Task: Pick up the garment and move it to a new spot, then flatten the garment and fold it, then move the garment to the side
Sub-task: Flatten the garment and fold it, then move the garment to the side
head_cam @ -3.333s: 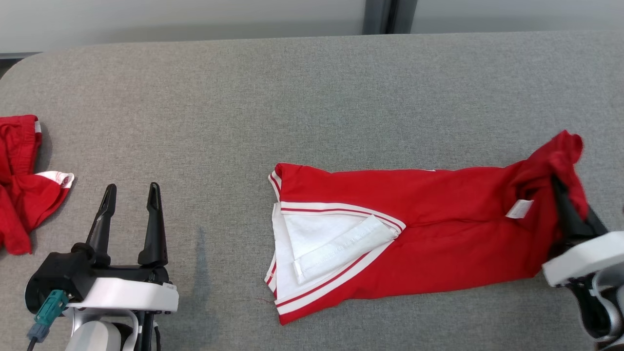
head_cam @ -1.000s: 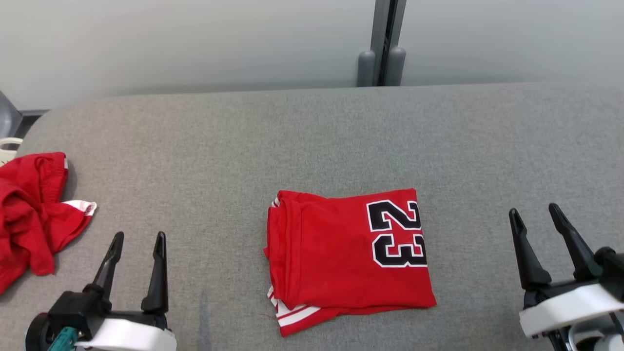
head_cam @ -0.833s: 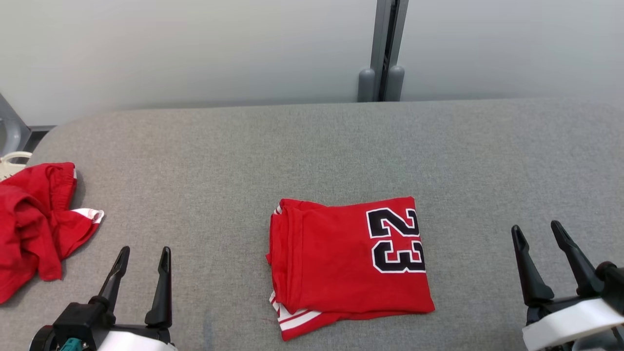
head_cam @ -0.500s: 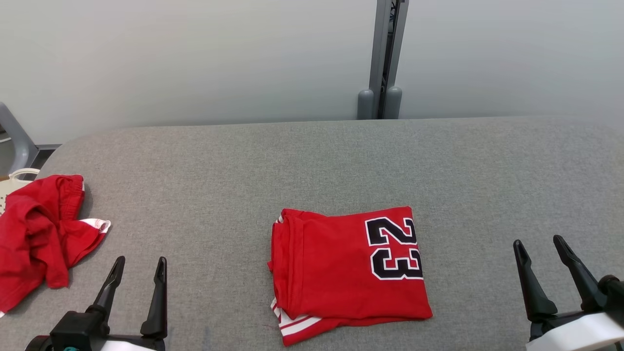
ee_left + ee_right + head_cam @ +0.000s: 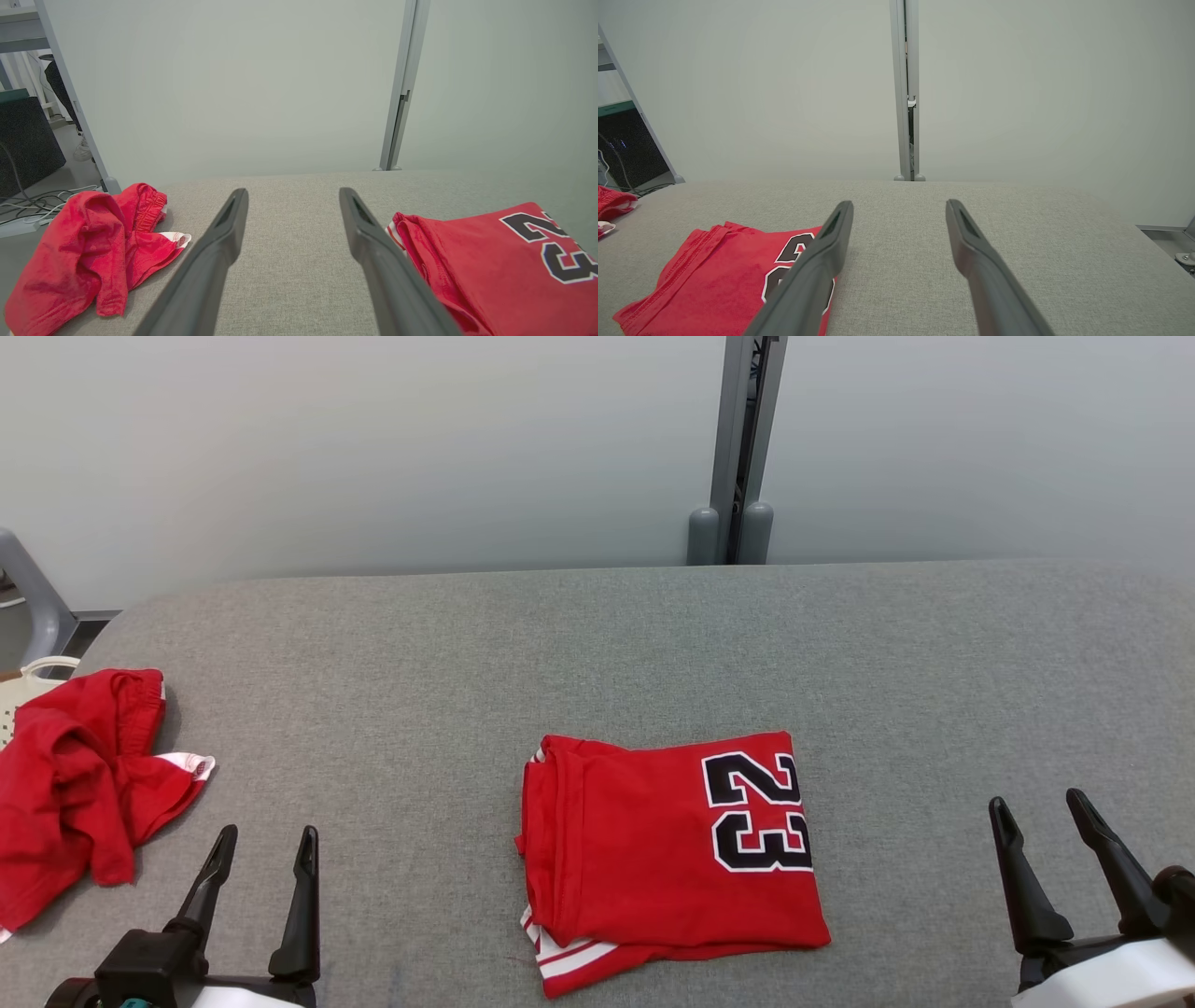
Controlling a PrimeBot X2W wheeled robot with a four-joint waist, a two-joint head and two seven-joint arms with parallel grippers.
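Grey woven cloth covers the table (image 5: 597, 644), which is rounded at its far left corner. Pale grey wall panels (image 5: 373, 448) stand behind it, joined by a grey upright post (image 5: 738, 448) right of centre. Off the table's left end are a slanting grey frame leg (image 5: 33, 588) and a cream rim (image 5: 28, 670) of something I cannot identify. The left wrist view adds loose cables (image 5: 32, 205) on the floor beside a dark cabinet (image 5: 25, 140).

Left end of table: crumpled red garment (image 5: 75, 784), heaped, with a white-trimmed hem poking out on its right. Well apart from everything else.

Left gripper (image 5: 268, 833): raised above the table at the near edge, fingers pointing away toward the wall. Jaws parted, holding nothing. It sits between the heap and the jersey, touching neither.

Centre, toward the near edge: red jersey (image 5: 653, 859), folded to a rough rectangle and lying flat on the cloth. Black "23" with a white outline on its right part, reading sideways. Stacked fold edges run down its left side. A white-striped layer peeks out at the near-left corner.

Right gripper (image 5: 1036, 800): raised above the table at the near right, well apart from the jersey. Fingers lean slightly leftward in the head view. Jaws spread, empty.
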